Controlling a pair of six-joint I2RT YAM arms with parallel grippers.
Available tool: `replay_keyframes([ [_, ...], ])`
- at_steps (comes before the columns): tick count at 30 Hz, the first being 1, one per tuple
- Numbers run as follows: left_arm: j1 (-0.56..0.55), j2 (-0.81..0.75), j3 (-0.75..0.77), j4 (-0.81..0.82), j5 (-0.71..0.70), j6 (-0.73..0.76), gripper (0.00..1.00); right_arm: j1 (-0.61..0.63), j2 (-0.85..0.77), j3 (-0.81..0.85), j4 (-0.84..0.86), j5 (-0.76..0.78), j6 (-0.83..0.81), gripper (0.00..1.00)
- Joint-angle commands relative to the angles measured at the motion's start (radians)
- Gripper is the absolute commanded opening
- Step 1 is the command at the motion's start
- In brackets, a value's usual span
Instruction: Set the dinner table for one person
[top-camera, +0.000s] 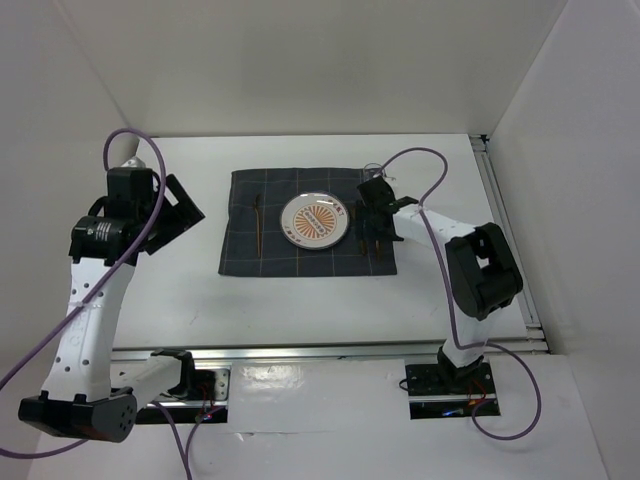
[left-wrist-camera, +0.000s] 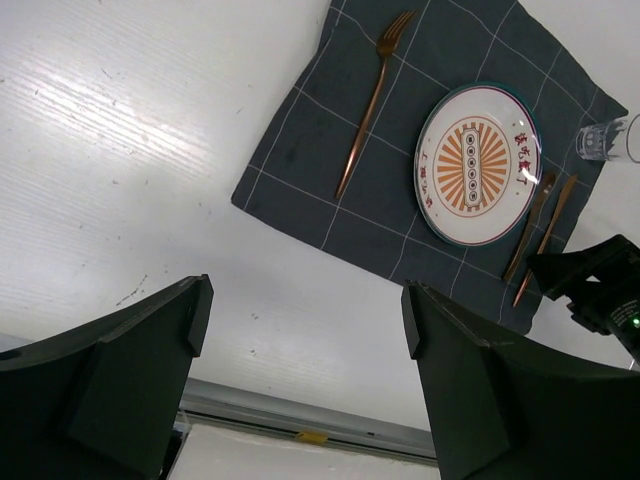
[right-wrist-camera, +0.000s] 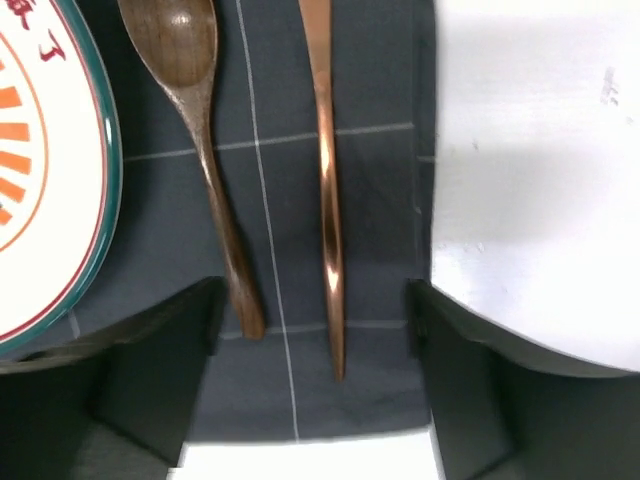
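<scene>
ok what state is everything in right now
cloth: spread flat on the dinner table
plate: empty, flat on the cloth
fork: lying left of the plate
spoon: lying right of the plate
knife: lying beside the spoon
glass: upright, at the cloth's far right corner
left gripper: open, empty
right gripper: open, empty, over spoon and knife handles

Bare surface of the dinner table (top-camera: 170, 290) lies left of the placemat (top-camera: 245, 262) and along its near side. The left gripper (left-wrist-camera: 305, 300), jaws spread, hangs above the left area. A narrower bare strip runs to the right, partly covered by the right arm.

Obstacles on the placemat:
- fork (left-wrist-camera: 368, 100), left
- plate (left-wrist-camera: 477, 164), centre
- wooden spoon (right-wrist-camera: 210, 170) and knife (right-wrist-camera: 325, 170), side by side, right

The right gripper (right-wrist-camera: 315, 295), jaws spread, straddles their handle ends. A glass (left-wrist-camera: 605, 138) stands just beside the far right corner. White walls (top-camera: 50, 100) close the left, far and right sides.
</scene>
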Motion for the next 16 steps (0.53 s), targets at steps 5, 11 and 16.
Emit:
replay_keyframes([
  [5,0.004,0.019,-0.029,0.053,0.041,0.027,0.95,-0.102,-0.246,0.155,-0.221,0.05,0.104,1.0],
  [11,0.013,0.091,-0.029,0.064,0.05,0.064,0.95,-0.317,-0.378,0.17,-0.367,0.01,0.185,1.0],
  [16,0.013,0.102,-0.069,0.099,0.05,0.096,0.95,-0.372,-0.537,0.077,-0.35,-0.012,0.152,1.0],
])
